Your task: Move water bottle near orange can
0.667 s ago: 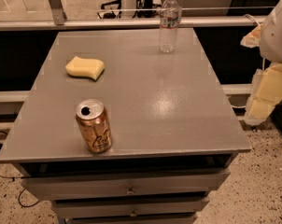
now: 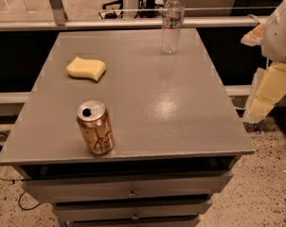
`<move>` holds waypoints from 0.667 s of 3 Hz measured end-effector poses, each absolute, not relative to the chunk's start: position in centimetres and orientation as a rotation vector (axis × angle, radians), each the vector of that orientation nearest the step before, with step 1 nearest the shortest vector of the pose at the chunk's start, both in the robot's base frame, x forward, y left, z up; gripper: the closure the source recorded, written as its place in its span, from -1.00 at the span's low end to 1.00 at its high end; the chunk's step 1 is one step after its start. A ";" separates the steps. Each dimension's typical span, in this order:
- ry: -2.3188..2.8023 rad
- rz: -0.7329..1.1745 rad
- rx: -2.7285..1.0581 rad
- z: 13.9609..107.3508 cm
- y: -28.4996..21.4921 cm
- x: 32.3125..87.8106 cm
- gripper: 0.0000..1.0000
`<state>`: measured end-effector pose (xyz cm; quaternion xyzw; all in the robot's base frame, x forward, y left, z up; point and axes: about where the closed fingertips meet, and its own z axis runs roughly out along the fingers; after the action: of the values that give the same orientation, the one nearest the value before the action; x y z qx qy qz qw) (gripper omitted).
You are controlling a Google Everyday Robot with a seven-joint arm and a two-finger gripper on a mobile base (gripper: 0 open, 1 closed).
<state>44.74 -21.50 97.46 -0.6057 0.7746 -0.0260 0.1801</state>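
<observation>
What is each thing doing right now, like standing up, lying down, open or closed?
Bottle: upright, cap on, at the table's far edge.
Can: upright, top opened, near the front edge.
Sponge: lying flat, on the left.
End effector: beside the table's right edge, holding nothing.
</observation>
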 end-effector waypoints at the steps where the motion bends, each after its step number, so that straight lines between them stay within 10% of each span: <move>1: 2.105 -0.019 -1.648 97.3 -21.1 48.4 -1.00; 2: 1.973 0.088 -1.520 96.8 -20.2 56.0 -1.00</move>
<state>56.04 -20.24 96.79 -0.5780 0.7504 0.0335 0.3189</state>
